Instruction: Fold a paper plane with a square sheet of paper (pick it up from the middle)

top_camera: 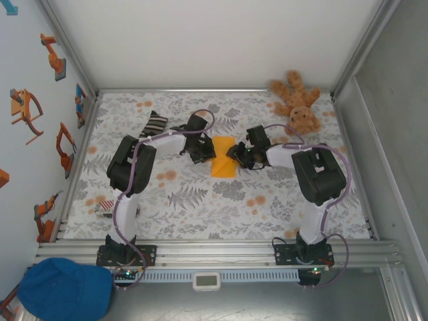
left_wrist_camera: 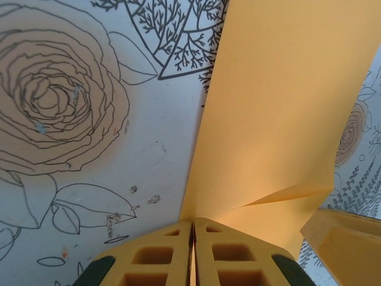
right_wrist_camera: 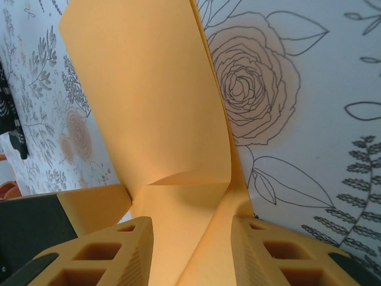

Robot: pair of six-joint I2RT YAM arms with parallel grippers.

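two end effectors are meeting over the middle of the worktop (top_camera: 200, 214), where the square sheet of paper (top_camera: 221, 167) is sitting, partly lifted off the floral surface. the left end effector (left_wrist_camera: 191, 229) is pressed together, pinching one edge of the sheet; from that grip the paper is arching away in a broad curved flap with a short crease beside it. the right end effector (right_wrist_camera: 190, 225) is standing spread, the sheet curling up through its gap without being squeezed. the paper is looking light, thin and floppy, so it is probably going to bend, slide and crumple sooner than hold a shape; i am judging the safest hold is a gentle pinch at an edge or corner close to the intended fold line, with the other end effector pressing the rest flat. farther back, a striped sock (top_camera: 155, 124) is lying off to the left, and a brown teddy bear (top_camera: 296, 101) is sprawling in the far right corner, both well apart from the sheet.
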